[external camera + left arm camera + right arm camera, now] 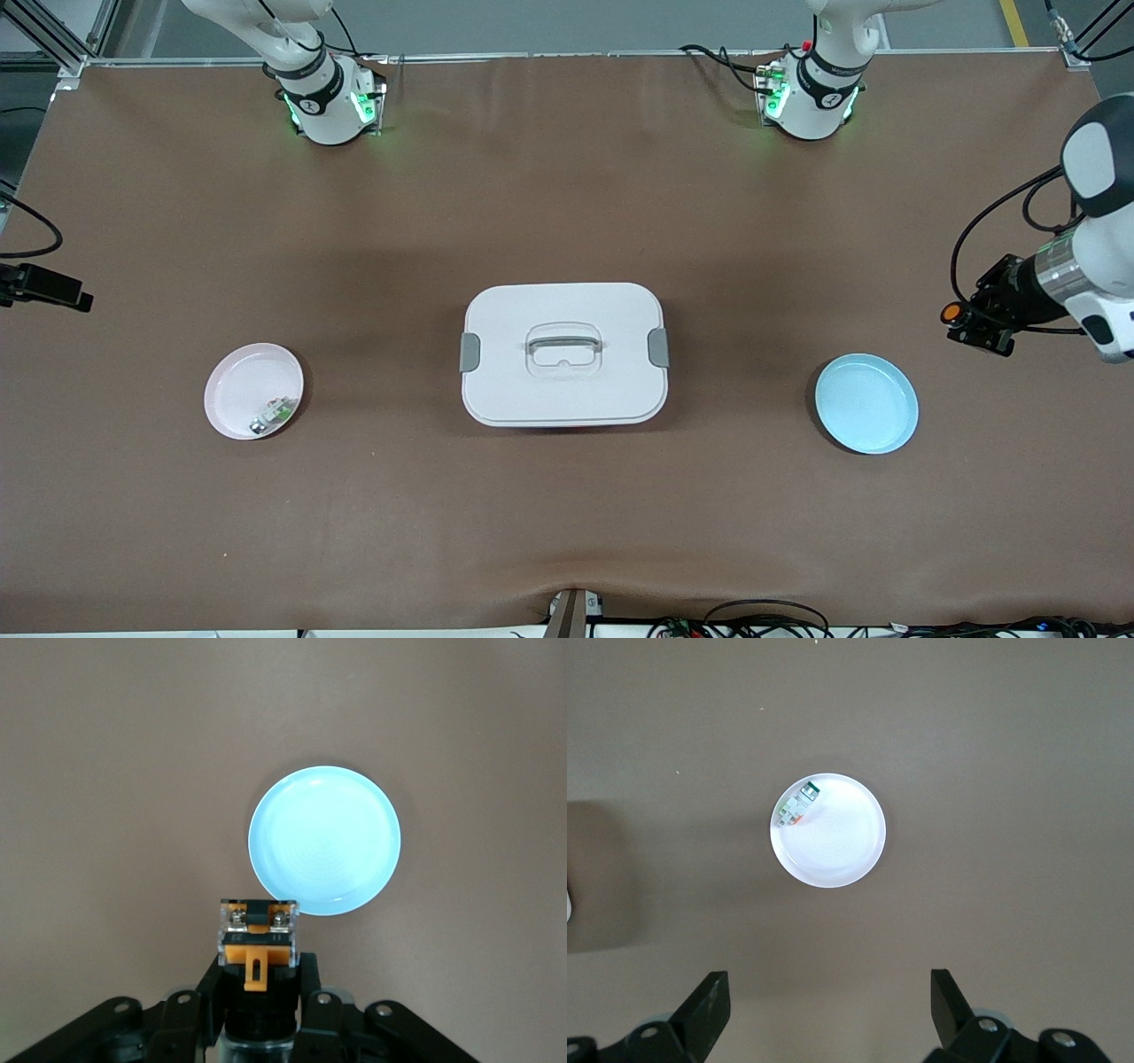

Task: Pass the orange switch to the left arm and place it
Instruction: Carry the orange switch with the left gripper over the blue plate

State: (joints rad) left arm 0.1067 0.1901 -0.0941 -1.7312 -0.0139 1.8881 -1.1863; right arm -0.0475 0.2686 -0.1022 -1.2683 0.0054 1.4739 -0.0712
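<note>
Fingers of the left gripper (259,992) pinch the orange switch (257,943), held in the air toward the left arm's end of the table, near the blue plate (866,403). Judging by this, the handover seems done; only the lowering onto a plate looks left, with the box (563,354) at table centre well clear. Spread wide and empty, the right gripper (829,1010) waits over the pink plate (239,390), which holds a small greenish part (796,806). Black-bodied, the switch shows an orange cap in the front view and silver screws with an orange tab from the wrist.
</note>
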